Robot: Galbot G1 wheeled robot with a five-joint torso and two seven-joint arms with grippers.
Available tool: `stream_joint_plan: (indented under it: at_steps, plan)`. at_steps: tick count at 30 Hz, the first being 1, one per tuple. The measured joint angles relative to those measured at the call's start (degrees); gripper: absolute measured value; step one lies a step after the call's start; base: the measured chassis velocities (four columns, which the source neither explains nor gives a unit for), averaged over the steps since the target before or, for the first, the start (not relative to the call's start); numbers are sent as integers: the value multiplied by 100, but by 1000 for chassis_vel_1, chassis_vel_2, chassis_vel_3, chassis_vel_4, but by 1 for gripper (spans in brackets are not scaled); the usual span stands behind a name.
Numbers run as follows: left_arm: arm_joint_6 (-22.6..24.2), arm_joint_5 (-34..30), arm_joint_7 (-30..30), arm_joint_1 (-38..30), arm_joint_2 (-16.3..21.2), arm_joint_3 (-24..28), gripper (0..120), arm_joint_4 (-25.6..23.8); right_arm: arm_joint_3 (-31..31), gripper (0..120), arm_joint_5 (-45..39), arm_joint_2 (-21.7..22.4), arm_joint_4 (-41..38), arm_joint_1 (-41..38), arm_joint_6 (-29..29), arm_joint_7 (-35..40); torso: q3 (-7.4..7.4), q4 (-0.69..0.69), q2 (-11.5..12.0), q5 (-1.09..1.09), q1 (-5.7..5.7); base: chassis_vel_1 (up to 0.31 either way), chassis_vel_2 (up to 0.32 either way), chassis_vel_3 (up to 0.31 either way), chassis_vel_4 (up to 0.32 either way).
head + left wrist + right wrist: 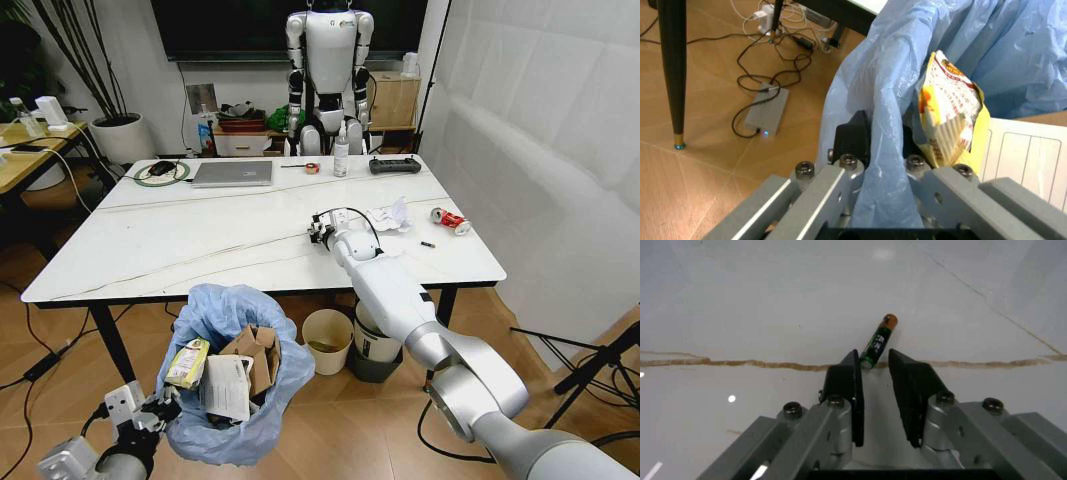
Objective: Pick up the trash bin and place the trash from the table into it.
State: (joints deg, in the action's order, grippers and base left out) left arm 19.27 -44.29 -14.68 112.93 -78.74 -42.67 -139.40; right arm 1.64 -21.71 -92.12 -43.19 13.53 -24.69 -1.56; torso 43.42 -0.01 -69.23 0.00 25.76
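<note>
Our left gripper (873,150) is clamped on the bagged rim of the trash bin (235,375), held low, near-left of the table (150,250). Our right gripper (873,375) hovers mid-table, jaws parted around a small battery (879,340). We judge the battery light, rigid and prone to roll; pinching across its middle seems best.

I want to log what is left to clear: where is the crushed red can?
In the head view, the crushed red can lies on the table's right side near the edge, beside crumpled white paper.
</note>
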Motion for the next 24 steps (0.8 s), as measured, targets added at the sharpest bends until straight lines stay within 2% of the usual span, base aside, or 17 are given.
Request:
stream_joint_plan:
  at_steps: [4,16,19,22,23,24]
  plan:
    - [0,-2,1,-6,-2,8,1,6,26,0,-33,-1,-16,-3,-18,3,0,0,0,0,0,0,0,0,0]
    - [-3,-10,4,-5,11,2,1,9,108,0,-159,-1,-157,-16,-51,4,1,0,0,0,1,0,0,0,0]
    - [-3,-13,5,-20,13,7,1,27,279,0,-469,39,-551,6,-139,19,1,4,0,0,0,0,0,0,0]
    - [-4,-25,4,-52,12,21,1,47,581,0,-1013,461,-1397,92,-285,28,0,3,0,0,0,0,0,0,0]
    - [-4,-25,4,-52,12,21,1,47,581,0,-1013,461,-1397,92,-285,28,0,3,0,0,0,0,0,0,0]
    - [-4,-33,3,-60,10,22,1,48,700,0,-1275,687,-1817,155,-349,23,1,2,1,1,1,0,0,0,0]
